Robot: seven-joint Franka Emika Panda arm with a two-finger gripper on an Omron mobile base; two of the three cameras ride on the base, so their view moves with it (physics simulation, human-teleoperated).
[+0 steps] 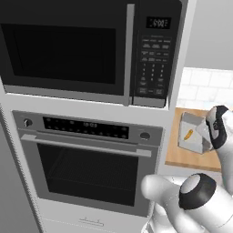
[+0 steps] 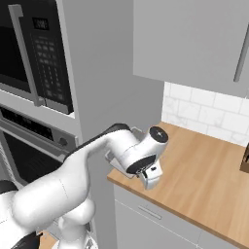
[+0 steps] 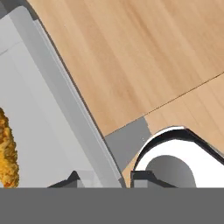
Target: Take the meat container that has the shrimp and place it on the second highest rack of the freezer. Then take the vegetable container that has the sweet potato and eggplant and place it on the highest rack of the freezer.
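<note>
The meat container, a shallow light-grey tray, sits on the left end of the wooden counter beside the oven column. The small orange shrimp lies inside it, and its orange body fills the left edge of the hand view as the shrimp. My gripper comes down on the tray's near wall, one fingertip inside and one outside, pressed against it. From the right base view the hand hangs over the counter's front corner, covering most of the tray. The vegetable container and the freezer are out of view.
A black microwave sits above a steel oven in the tall column left of the counter. Grey upper cabinets hang over the wooden counter, with white tile behind. A dark object stands at the far right.
</note>
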